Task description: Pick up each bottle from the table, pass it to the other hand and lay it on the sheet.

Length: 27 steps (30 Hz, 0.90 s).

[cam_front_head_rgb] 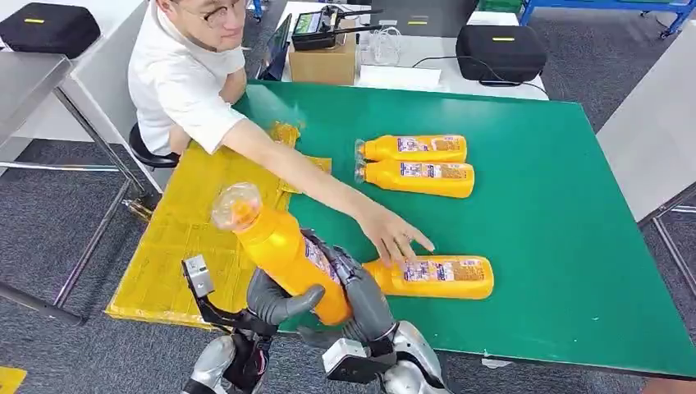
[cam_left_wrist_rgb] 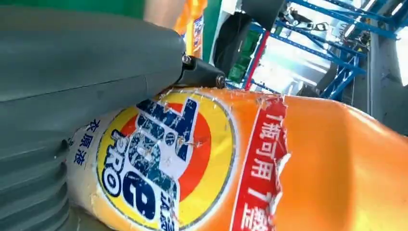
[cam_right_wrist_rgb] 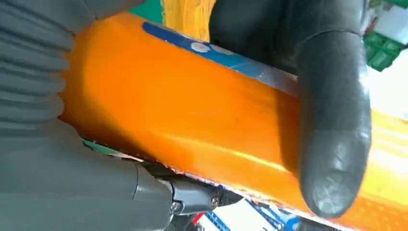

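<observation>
While both hands grip one bottle, three bottles lie on table.

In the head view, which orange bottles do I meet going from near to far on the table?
Bottle held in both hands → bottle lying under the person's hand → nearer bottle of the pair → farther bottle of the pair.

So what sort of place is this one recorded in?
Most likely a robotics lab or test workshop, not a home. A green table serves as the work surface, black equipment cases and a laptop sit on the white desks behind, and blue metal racking stands in the background.
</observation>
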Each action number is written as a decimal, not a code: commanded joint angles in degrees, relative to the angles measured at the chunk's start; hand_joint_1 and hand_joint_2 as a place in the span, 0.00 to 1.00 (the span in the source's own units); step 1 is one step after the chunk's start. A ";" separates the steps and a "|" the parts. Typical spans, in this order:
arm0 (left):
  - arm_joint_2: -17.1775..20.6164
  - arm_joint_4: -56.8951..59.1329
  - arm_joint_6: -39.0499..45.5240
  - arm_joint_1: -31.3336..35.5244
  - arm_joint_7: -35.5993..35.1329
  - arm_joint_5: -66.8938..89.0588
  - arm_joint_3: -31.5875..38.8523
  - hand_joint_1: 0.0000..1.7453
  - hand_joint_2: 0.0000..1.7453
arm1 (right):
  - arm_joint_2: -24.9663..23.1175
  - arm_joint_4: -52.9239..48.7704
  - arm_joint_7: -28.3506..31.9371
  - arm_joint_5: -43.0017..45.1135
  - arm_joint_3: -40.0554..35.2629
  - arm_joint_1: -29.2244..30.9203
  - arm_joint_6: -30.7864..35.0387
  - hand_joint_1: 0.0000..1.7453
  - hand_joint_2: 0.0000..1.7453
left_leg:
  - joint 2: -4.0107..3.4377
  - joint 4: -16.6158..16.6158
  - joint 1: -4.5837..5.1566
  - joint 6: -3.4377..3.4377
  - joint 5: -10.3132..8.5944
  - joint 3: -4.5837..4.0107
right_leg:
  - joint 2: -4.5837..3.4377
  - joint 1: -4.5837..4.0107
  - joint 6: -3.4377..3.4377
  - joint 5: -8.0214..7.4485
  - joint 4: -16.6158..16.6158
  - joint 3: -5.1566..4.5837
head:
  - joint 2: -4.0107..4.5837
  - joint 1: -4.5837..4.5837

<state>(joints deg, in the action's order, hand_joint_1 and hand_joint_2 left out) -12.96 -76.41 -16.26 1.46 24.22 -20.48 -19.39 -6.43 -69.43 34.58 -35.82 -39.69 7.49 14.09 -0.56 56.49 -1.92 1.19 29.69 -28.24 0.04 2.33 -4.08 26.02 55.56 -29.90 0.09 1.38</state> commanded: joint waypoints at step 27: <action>5.21 17.53 34.37 10.39 -3.80 50.53 8.69 0.99 1.00 | 2.32 -5.56 2.19 1.17 2.42 -3.86 5.80 0.00 0.00 | 0.03 -0.14 -0.02 -0.11 -0.02 0.16 | 0.00 -0.06 0.20 -0.01 -0.12 0.18 | 0.00 -0.04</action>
<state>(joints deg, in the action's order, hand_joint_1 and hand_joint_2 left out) -10.14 -66.62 16.09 7.82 20.92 26.73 -14.51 -4.59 -78.64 36.22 -35.19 -38.84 2.46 20.76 -0.55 56.49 -1.93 1.19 29.68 -28.26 0.04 2.33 -4.07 26.01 55.58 -29.89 0.09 1.33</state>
